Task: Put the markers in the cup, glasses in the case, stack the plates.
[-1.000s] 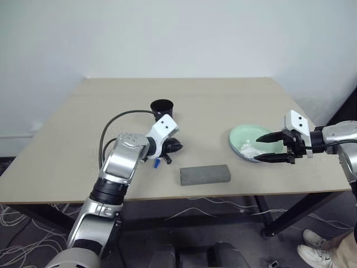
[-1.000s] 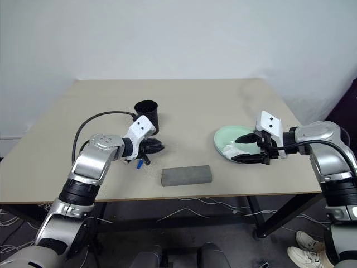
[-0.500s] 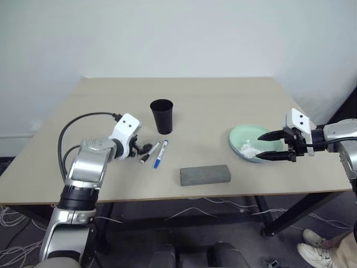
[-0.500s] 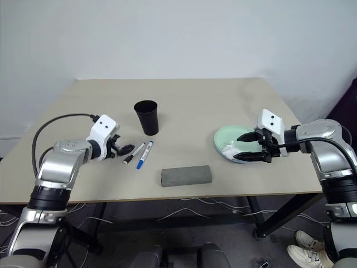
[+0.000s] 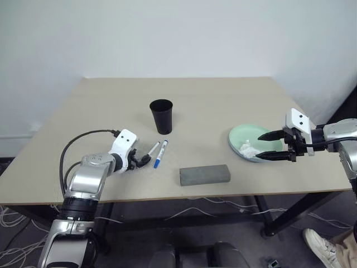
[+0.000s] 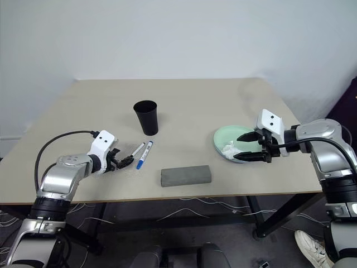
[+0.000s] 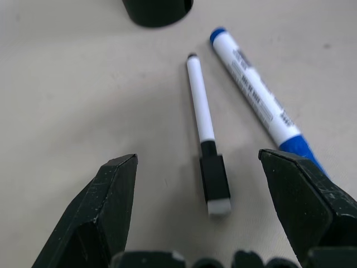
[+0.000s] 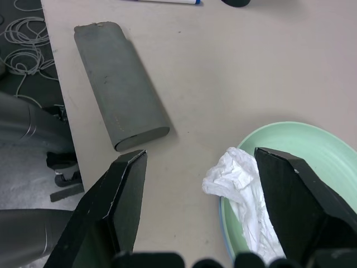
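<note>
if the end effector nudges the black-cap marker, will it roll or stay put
Likely to roll: the black-cap marker is a slim round barrel lying flat on the smooth table. Probably light and stiff. Its squarer-looking cap may check the roll, and it could bump the blue marker beside it.

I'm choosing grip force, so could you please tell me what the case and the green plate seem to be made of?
The case looks like grey felt or fabric: matte, faintly textured, with soft rounded edges. The green plate looks like plastic: smooth, evenly pale mint, slightly glossy, though glazed ceramic cannot be ruled out.

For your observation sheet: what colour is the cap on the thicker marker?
Blue: the thicker marker, clearest in the left wrist view.
</note>
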Robot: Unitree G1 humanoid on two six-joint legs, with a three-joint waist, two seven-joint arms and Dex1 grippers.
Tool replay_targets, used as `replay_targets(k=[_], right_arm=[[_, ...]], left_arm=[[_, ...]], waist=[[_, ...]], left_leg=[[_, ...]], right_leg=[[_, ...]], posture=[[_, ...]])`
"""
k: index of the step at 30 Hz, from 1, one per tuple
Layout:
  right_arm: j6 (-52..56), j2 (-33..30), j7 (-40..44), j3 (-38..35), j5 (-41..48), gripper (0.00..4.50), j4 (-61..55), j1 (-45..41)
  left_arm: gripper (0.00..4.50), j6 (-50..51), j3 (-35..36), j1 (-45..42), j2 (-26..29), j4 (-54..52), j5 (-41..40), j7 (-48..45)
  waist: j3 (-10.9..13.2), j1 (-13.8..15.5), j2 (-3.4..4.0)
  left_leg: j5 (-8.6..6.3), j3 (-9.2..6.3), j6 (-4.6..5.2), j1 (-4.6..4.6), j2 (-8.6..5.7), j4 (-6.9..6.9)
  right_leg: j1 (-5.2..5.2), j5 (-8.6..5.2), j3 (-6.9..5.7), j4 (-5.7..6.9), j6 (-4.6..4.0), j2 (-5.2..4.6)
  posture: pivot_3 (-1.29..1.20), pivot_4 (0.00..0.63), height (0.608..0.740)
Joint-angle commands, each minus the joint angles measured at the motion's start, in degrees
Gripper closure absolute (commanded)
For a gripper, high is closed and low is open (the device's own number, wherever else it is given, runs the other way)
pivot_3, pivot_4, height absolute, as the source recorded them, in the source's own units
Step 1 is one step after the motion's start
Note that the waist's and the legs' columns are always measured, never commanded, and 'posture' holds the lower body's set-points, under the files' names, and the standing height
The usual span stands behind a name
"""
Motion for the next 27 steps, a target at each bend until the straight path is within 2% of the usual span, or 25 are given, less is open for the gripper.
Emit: replay_targets(k=[1, 8, 11, 16, 27], right_arm=[[-0.87, -0.75, -0.23, -1.1, -0.05, 1.16, -0.63, -1.37], [-1.02, -0.8, -0.4, -1.18, -0.05, 1.16, -1.09, -1.18], [-1.14, -0.64, -0.52, -1.03, -0.15, 1.16, -1.02, -1.27], [-1.43, -0.13, -0.66, -0.59, -0.36, 1.16, -0.69, -1.6], [-2.06, 0.42, -0.79, -0.52, -0.85, 1.16, -0.32, -1.87]], left_arm=[[0.74, -2.07, 0.48, -0.36, -0.28, 1.22, -0.51, 0.82], [0.74, -2.63, 0.09, 0.63, -0.92, 2.29, -1.59, 0.39], [1.61, -2.64, -0.06, 0.82, -0.78, 2.3, -1.96, 0.5], [3.33, -2.65, -0.45, 0.42, -0.61, 2.55, -2.23, 0.42], [3.33, -2.46, -1.0, -0.44, 0.01, 2.01, -2.47, -0.73]], waist=[[0.0, 0.0, 0.0], [0.0, 0.02, 0.01], [0.0, 0.01, 0.01], [0.0, -0.02, 0.01], [-0.01, -0.08, 0.01]], left_leg=[[0.0, 0.0, 0.0, 0.0, 0.0, 0.0], [0.0, 0.0, 0.0, 0.03, 0.0, 0.0], [0.0, 0.0, 0.0, 0.03, 0.0, 0.0], [0.0, 0.0, 0.0, 0.09, 0.0, 0.0], [0.0, 0.01, -0.01, 0.09, 0.0, -0.01]], right_leg=[[0.0, 0.0, 0.0, 0.0, 0.0, 0.0], [0.03, 0.0, 0.0, 0.0, 0.0, 0.0], [0.03, 0.0, 0.0, 0.0, -0.01, 0.0], [0.06, -0.01, 0.0, 0.02, -0.02, 0.0], [0.05, -0.01, 0.01, 0.02, -0.02, 0.0]], posture=[[0.0, 0.0, 0.74], [0.0, 0.0, 0.74], [0.0, 0.0, 0.74], [0.0, 0.0, 0.74], [0.0, 0.0, 0.74]])
